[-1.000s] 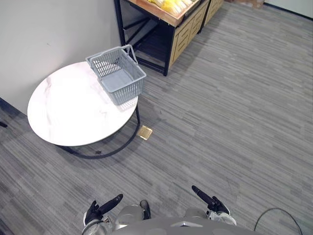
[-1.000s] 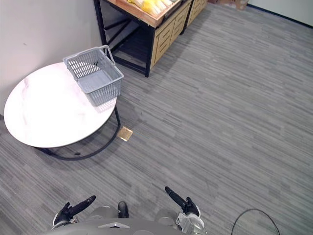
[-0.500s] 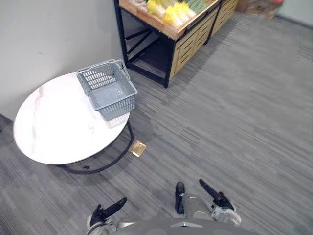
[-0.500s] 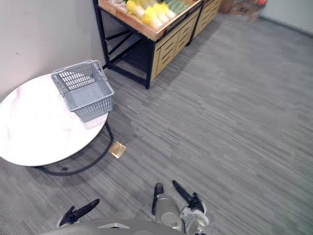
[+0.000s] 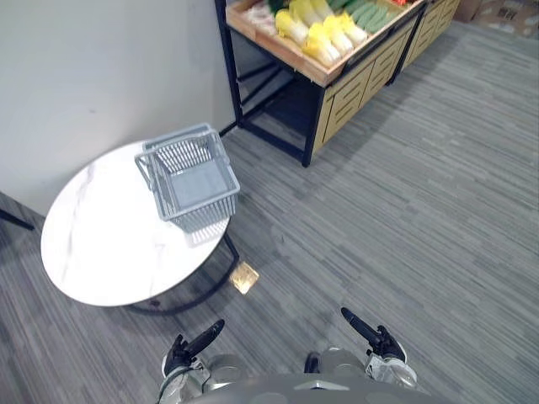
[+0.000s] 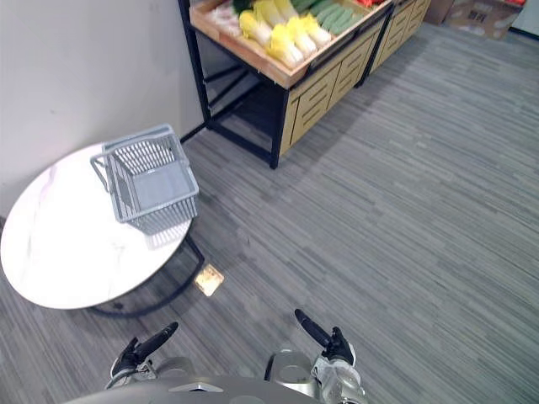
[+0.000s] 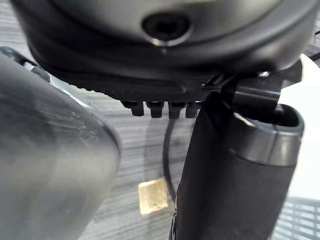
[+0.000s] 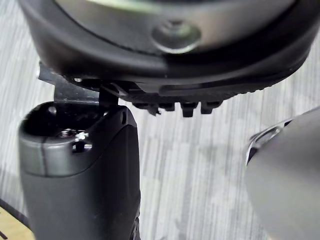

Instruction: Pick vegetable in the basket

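An empty grey plastic basket [image 5: 189, 178] stands near the right rim of a round white marble table [image 5: 101, 244], its handle folded down. Yellow and green vegetables [image 5: 324, 29] lie in a wooden display stand at the far wall, well beyond the table. Both of my hands hang low and hold nothing, far from the basket and the vegetables. The left hand [image 5: 189, 347] is at the bottom left with its fingers straight. The right hand [image 5: 370, 335] is at the bottom right, also with relaxed fingers. In the left wrist view the left thumb [image 7: 235, 170] stands out over the floor.
The display stand [image 6: 316, 84] has a black frame and wooden drawers. A small tan square [image 5: 245, 277] lies on the grey carpet by the table's black ring base. A white wall [image 5: 93, 76] runs behind the table. Cardboard boxes [image 6: 476, 13] sit far right.
The whole picture has shifted, so the camera moved: the vegetable stand now shows more fully and the table sits lower left. Both hands stay low and open.
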Controlling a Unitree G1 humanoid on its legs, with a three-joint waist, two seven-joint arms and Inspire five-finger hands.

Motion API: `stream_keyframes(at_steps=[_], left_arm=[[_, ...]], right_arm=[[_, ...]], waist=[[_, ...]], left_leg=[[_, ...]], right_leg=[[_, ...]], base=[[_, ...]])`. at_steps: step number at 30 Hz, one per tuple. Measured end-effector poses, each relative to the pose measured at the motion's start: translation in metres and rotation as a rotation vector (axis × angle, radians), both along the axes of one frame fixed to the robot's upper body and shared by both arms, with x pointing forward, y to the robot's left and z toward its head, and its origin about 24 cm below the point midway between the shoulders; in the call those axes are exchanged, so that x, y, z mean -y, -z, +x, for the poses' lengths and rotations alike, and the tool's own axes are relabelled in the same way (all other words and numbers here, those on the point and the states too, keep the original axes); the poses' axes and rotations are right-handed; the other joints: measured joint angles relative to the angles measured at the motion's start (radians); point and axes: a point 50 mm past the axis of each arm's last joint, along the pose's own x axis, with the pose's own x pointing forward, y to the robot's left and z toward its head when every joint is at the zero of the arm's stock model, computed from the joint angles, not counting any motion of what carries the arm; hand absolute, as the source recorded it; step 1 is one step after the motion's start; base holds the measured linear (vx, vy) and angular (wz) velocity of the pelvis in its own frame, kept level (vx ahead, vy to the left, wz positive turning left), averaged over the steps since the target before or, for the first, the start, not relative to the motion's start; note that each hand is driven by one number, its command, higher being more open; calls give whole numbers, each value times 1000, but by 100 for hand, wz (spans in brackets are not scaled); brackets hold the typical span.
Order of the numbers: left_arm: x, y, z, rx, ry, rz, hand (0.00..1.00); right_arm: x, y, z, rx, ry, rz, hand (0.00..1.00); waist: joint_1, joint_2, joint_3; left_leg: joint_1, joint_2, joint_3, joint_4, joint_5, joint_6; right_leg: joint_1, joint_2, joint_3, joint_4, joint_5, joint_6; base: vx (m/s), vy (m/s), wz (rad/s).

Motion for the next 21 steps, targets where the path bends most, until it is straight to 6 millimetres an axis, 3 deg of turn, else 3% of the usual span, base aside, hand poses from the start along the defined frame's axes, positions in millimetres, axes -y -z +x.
stream_keyframes(at_steps=[1, 2, 4, 5, 6, 7, 9, 13, 18, 21], left_arm=[[0, 0, 0, 1, -1, 2, 100], [-2, 0, 0, 4, -2, 5, 100], [-5, -1, 0, 9, 2, 10, 100], [-4, -1, 1, 9, 10, 9, 100], [0, 0, 0, 2, 25, 1, 100], [-4, -1, 2, 2, 38, 11, 100], [-17, -4, 5, 3, 71, 52, 100], [-19, -3, 2, -15, 71, 64, 100], [-20, 0, -7, -57, 94, 63, 100], [-22, -1, -4, -56, 127, 75, 100]], right_arm=[[0, 1, -3, -10, 15, 3, 100], [0, 3, -7, -27, 40, 13, 100], [1, 5, -11, -43, 54, 16, 100], [2, 5, -12, -48, 56, 16, 100], [6, 5, -13, -50, 54, 7, 100], [1, 6, -12, -54, 49, 21, 100], [-12, 10, -17, -81, 24, 57, 100], [-11, 10, -19, -90, 26, 56, 100], [-5, 10, -17, -94, -2, 33, 100], [-5, 11, -20, -110, 8, 32, 100]], waist=[[7, -3, 2], [8, -9, 2], [10, -16, 2], [9, -17, 1], [11, -10, -7], [9, -15, -6], [7, -83, -18], [11, -82, -15], [6, -62, -25], [5, -77, -23]], left_leg=[[-12, 11, 54, 11, -47, 19], [-33, 12, 102, -11, -99, 21], [-54, 0, 158, -115, -136, 14], [-61, -33, 185, -327, -121, 14], [-55, -71, 181, -514, -83, 11], [-33, -101, 176, -558, -93, 9], [-26, -185, 172, -658, -45, 35], [9, -214, 180, -707, -32, 46], [59, -221, 228, -831, 20, 37], [74, -234, 237, -885, 40, 36]], right_leg=[[34, -6, 15, -22, 2, 3], [72, -21, 19, -44, 6, 11], [108, -48, 29, -57, 15, 26], [120, -71, 46, -59, 13, 57], [112, -70, 79, -52, -21, 117], [106, -87, 109, -56, -38, 133], [103, -101, 165, -126, -37, 127], [153, -111, 174, -194, 26, 129], [125, -106, 208, -215, 58, 128], [112, -108, 210, -222, 58, 130]], base=[[133, 72, -16], [128, 92, -14], [162, 175, -14], [215, 350, -23], [169, 324, -13], [128, 270, 16], [101, 118, 48], [94, 73, 14], [14, -8, -27], [4, -7, -14]])
